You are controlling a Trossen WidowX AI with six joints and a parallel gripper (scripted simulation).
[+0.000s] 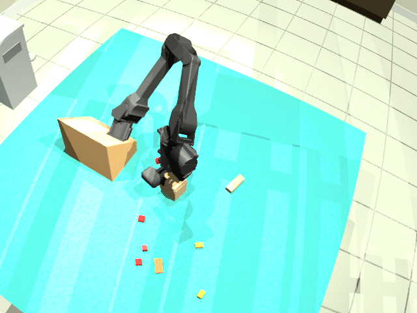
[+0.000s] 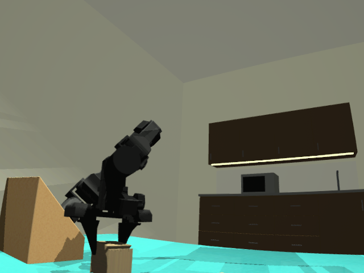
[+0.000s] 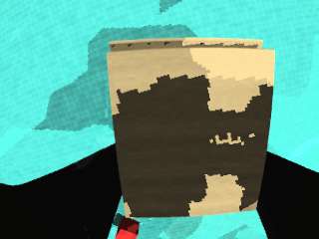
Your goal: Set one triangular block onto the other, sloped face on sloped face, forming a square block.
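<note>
Over the turquoise surface [image 1: 242, 229] [image 2: 164, 249] [image 3: 30, 65], reaches down with the gripper [image 1: 172, 178] [image 2: 108, 245] [image 3: 186, 150], pinching the upper triangular block [image 1: 171, 177] [image 2: 99, 258] [image 3: 191, 124] between both fingers. Holds it close against the lower triangular block [image 1: 173, 194] [image 2: 119, 261] [image 3: 150, 46], leaving a narrow strip of the latter visible past one edge in the wrist view. Cannot tell whether sloped faces touch. Shows a pale wooden bar [image 1: 234, 183] well apart, and a large tan wedge [image 1: 90, 148] [image 2: 44, 226] near the arm [image 1: 188, 87] [image 2: 117, 173].

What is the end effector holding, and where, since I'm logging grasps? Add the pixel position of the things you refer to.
The upper triangular block [image 1: 171, 178] [image 2: 101, 252] [image 3: 159, 149], pinched by two opposite sides between the fingers.
</note>
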